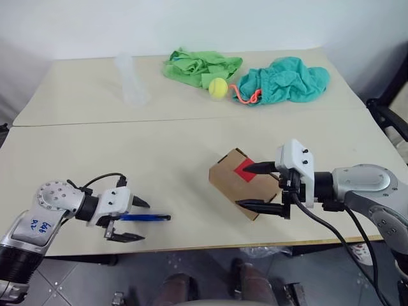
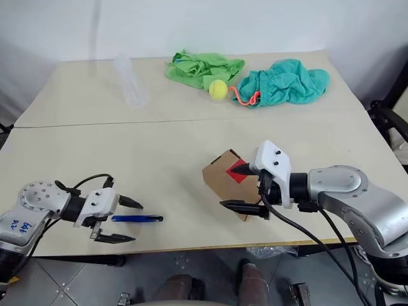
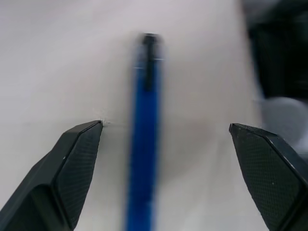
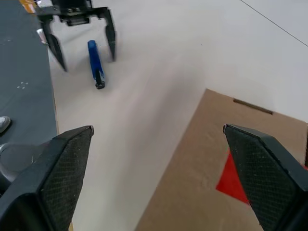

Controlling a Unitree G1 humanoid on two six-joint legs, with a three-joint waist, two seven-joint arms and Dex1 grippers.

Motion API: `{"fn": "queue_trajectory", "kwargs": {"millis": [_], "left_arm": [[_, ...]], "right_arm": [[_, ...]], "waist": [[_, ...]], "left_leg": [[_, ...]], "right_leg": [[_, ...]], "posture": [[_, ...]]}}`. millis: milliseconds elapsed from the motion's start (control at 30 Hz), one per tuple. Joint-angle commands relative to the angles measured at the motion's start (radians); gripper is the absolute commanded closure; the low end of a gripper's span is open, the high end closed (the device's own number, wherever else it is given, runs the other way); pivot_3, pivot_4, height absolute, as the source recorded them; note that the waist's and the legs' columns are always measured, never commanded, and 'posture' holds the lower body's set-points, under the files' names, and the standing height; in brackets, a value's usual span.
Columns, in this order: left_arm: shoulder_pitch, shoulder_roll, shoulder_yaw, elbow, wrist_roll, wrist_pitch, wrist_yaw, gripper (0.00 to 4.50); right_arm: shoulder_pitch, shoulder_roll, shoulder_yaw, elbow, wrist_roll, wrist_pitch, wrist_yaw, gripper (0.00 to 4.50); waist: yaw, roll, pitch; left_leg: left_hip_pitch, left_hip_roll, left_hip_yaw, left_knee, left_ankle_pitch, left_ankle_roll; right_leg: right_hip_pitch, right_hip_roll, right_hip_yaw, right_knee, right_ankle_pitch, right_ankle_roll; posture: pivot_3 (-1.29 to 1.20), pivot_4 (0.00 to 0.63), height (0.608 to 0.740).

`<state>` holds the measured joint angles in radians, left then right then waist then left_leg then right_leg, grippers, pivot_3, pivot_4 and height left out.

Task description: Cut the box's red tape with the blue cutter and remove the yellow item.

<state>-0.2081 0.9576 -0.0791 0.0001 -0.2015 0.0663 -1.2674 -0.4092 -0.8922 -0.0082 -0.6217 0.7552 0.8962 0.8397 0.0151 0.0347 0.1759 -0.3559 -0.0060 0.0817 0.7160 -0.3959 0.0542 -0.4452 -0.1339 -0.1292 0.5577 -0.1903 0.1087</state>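
Two hands, both wide open right now. Left hand [image 1: 132, 220] sits low over the table [image 1: 159, 146] with its fingers straddling the blue cutter [image 1: 145, 217], which lies flat near the front edge, not gripped. Right hand [image 1: 260, 187] brackets the box [image 1: 239, 185], one finger up by the red tape [image 1: 244, 169] and one above the near part, probably lined up to steady it, though I can't tell if it's touching. Flaps look closed, so the yellow item is presumably inside. Seems like cutting hasn't begun.
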Motion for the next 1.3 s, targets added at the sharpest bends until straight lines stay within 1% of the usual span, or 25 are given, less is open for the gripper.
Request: {"fn": "queue_trajectory", "kwargs": {"millis": [33, 133, 233, 300, 333, 400, 500, 600, 733, 767, 833, 933, 1000, 1033, 1167, 1233, 1267, 1300], "left_arm": [[0.04, 0.007, -0.025, 0.036, 0.057, -0.005, 0.017, 0.89], [0.054, 0.011, -0.021, 0.031, 0.054, -0.007, 0.016, 1.82], [0.068, 0.024, -0.022, 0.033, 0.053, -0.007, -0.002, 2.69], [0.079, 0.043, -0.021, 0.013, 0.015, 0.047, -0.046, 3.25], [0.081, 0.049, -0.018, 0.001, -0.012, 0.081, -0.067, 3.6], [0.069, 0.051, -0.001, -0.025, -0.099, 0.17, -0.111, 4.09], [0.051, 0.051, 0.018, -0.057, -0.188, 0.294, -0.15, 4.09], [0.04, 0.048, 0.037, -0.082, -0.242, 0.364, -0.171, 4.09], [0.016, 0.042, 0.065, -0.115, -0.33, 0.54, -0.132, 4.09], [0.013, 0.043, 0.068, -0.122, -0.34, 0.566, -0.125, 4.09], [-0.009, 0.077, 0.031, -0.128, -0.328, 0.681, -0.099, 4.09], [-0.047, 0.095, -0.003, -0.13, -0.331, 0.824, -0.072, 4.09], [-0.07, 0.082, 0.001, -0.127, -0.349, 0.89, -0.048, 3.37], [-0.081, 0.073, 0.006, -0.122, -0.367, 0.926, -0.043, 3.14], [-0.142, 0.053, -0.014, -0.102, -0.409, 1.105, -0.001, 1.91], [-0.159, 0.049, -0.024, -0.103, -0.427, 1.158, 0.009, 1.91], [-0.18, 0.04, -0.03, -0.091, -0.442, 1.216, 0.023, 1.91], [-0.204, 0.024, -0.029, -0.074, -0.461, 1.278, 0.037, 1.72]], "right_arm": [[-0.007, 0.003, -0.008, -0.017, 0.001, -0.016, 0.003, 0.0], [-0.002, 0.001, -0.012, -0.02, 0.004, -0.015, 0.001, 0.0], [0.009, -0.001, -0.017, -0.028, 0.006, -0.013, -0.001, 0.0], [0.013, -0.002, -0.02, -0.03, 0.007, -0.013, -0.002, 0.0], [0.015, -0.003, -0.02, -0.031, 0.007, -0.013, -0.002, 0.0], [0.016, -0.003, -0.019, -0.032, 0.006, -0.016, -0.001, 0.0], [0.017, -0.001, -0.016, -0.032, 0.003, -0.019, -0.001, 0.0], [0.016, 0.001, -0.015, -0.032, 0.002, -0.021, -0.001, 0.0], [0.02, 0.003, -0.014, -0.034, 0.002, -0.022, -0.002, 0.0], [0.021, 0.003, -0.014, -0.035, 0.003, -0.022, -0.003, 0.0], [0.026, 0.004, -0.016, -0.038, 0.004, -0.021, -0.005, 0.0], [0.029, 0.006, -0.017, -0.04, 0.007, -0.019, -0.009, 0.0], [0.027, 0.006, -0.016, -0.037, 0.007, -0.019, -0.008, 0.0], [0.027, 0.007, -0.016, -0.037, 0.008, -0.019, -0.008, 0.0], [0.026, 0.008, -0.014, -0.035, 0.009, -0.017, -0.008, 0.0], [0.024, 0.008, -0.014, -0.033, 0.01, -0.016, -0.007, 0.0], [0.024, 0.008, -0.013, -0.033, 0.01, -0.016, -0.007, 0.0], [0.023, 0.008, -0.011, -0.031, 0.009, -0.017, -0.006, 0.0]], "waist": [[0.003, 0.0, 0.0], [0.003, 0.0, 0.0], [0.003, 0.0, 0.0], [0.003, 0.0, 0.0], [0.001, 0.0, 0.0], [-0.01, 0.0, 0.0], [-0.019, 0.0, 0.0], [-0.018, -0.003, 0.002], [-0.015, -0.008, 0.005], [-0.015, -0.01, 0.006], [-0.016, -0.012, 0.008], [-0.016, -0.013, 0.008], [-0.016, -0.013, 0.009], [-0.016, -0.013, 0.009], [-0.015, -0.015, 0.01], [-0.016, -0.015, 0.01], [-0.016, -0.015, 0.01], [-0.016, -0.015, 0.01]], "left_leg": [[0.0, 0.0, 0.0, 0.0, 0.0, 0.0], [0.002, 0.001, 0.002, 0.0, -0.001, -0.001], [0.002, 0.002, 0.002, -0.001, -0.001, -0.002], [0.002, 0.002, 0.002, -0.001, -0.001, -0.002], [0.002, 0.002, 0.002, -0.001, -0.002, -0.003], [0.002, 0.004, 0.003, -0.001, -0.002, -0.003], [0.002, 0.005, 0.004, -0.001, -0.003, -0.004], [0.0, 0.005, 0.006, -0.001, -0.003, -0.003], [0.0, 0.004, 0.008, -0.001, -0.004, -0.002], [0.0, 0.004, 0.008, -0.001, -0.004, -0.002], [0.0, 0.004, 0.008, -0.001, -0.004, -0.002], [0.0, 0.004, 0.008, -0.001, -0.004, -0.002], [0.0, 0.004, 0.009, -0.001, -0.004, -0.002], [0.0, 0.004, 0.009, -0.001, -0.004, -0.002], [0.0, 0.004, 0.01, -0.001, -0.004, -0.002], [0.001, 0.004, 0.01, -0.001, -0.004, -0.002], [0.001, 0.004, 0.01, -0.001, -0.004, -0.002], [0.001, 0.004, 0.011, -0.001, -0.004, -0.002]], "right_leg": [[0.0, -0.001, 0.001, 0.0, 0.0, 0.0], [-0.001, -0.006, 0.002, 0.001, -0.001, -0.002], [-0.001, -0.005, 0.001, 0.002, -0.002, -0.004], [-0.001, -0.004, 0.001, 0.002, -0.002, -0.004], [-0.001, -0.003, 0.001, 0.002, -0.002, -0.004], [-0.001, -0.001, 0.002, 0.002, -0.002, -0.004], [-0.002, 0.003, 0.002, 0.003, -0.002, -0.005], [-0.003, 0.007, 0.001, 0.003, -0.003, -0.005], [-0.003, 0.006, 0.0, 0.002, -0.002, -0.004], [-0.003, 0.006, 0.0, 0.002, -0.002, -0.004], [-0.003, 0.006, 0.0, 0.002, -0.002, -0.004], [-0.003, 0.006, 0.0, 0.002, -0.003, -0.004], [-0.003, 0.007, 0.0, 0.002, -0.003, -0.004], [-0.003, 0.007, 0.0, 0.002, -0.003, -0.004], [-0.003, 0.007, 0.0, 0.002, -0.002, -0.004], [-0.003, 0.008, 0.0, 0.003, -0.002, -0.004], [-0.003, 0.008, 0.0, 0.003, -0.002, -0.004], [-0.003, 0.008, 0.0, 0.003, -0.002, -0.004]], "posture": [[0.0, 0.15, 0.74], [0.0, 0.15, 0.74], [0.0, 0.15, 0.74], [0.0, 0.15, 0.74], [0.0, 0.15, 0.74], [0.0, 0.15, 0.74], [0.0, 0.15, 0.74], [0.0, 0.15, 0.74], [0.0, 0.15, 0.74], [0.0, 0.15, 0.74], [0.0, 0.15, 0.74], [0.0, 0.15, 0.74], [0.0, 0.15, 0.74], [0.0, 0.15, 0.74], [0.0, 0.15, 0.74], [0.0, 0.15, 0.74], [0.0, 0.15, 0.74], [0.0, 0.15, 0.74]]}}
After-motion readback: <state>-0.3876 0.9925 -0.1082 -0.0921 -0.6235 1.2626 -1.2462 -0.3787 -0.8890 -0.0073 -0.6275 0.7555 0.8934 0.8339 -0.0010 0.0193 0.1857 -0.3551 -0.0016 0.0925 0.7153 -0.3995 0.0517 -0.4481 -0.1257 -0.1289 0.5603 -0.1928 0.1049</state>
